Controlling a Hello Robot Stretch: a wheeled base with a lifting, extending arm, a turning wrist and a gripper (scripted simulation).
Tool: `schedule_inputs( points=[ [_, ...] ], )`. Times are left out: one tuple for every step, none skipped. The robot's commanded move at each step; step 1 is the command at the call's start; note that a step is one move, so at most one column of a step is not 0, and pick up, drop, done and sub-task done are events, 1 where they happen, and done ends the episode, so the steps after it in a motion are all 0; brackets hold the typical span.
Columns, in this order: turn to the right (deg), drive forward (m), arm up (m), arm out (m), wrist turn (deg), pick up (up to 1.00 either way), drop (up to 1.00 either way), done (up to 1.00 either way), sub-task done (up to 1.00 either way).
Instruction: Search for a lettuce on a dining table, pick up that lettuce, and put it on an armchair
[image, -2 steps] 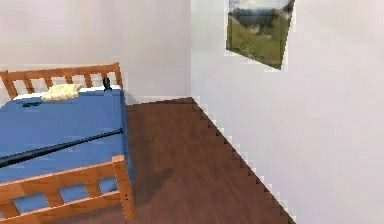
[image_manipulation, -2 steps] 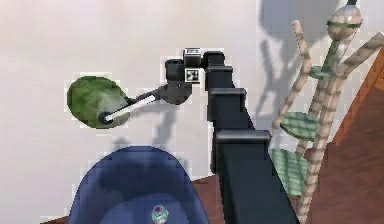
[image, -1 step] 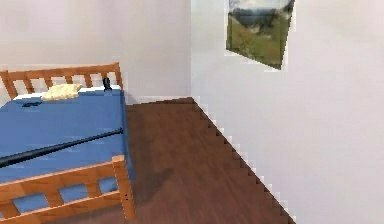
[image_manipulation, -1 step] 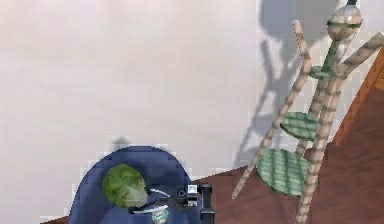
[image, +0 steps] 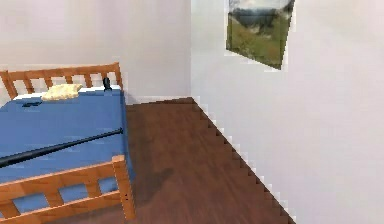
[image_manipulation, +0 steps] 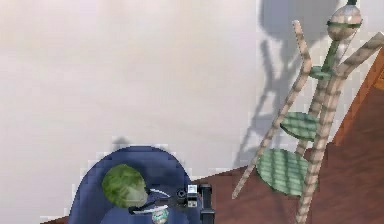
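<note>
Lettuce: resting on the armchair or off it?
Cannot tell. The lettuce shows against the blue armchair, gripper close by; seat contact is not visible.

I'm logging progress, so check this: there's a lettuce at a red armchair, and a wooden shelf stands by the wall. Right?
Not quite: the armchair is blue, not red. The arm side view shows it, with the lettuce at it and the wooden shelf by the wall.

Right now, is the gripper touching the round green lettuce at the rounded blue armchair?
Cannot tell. In the arm side view the gripper and the lettuce show side by side against the armchair; neither contact nor gap shows plainly.
</note>
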Motion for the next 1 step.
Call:
schedule_inputs(
  points=[
    [0.0, 0.0, 0.0, 0.0, 0.0, 0.0, 1.0, 0.0, 0.0]
  ],
)
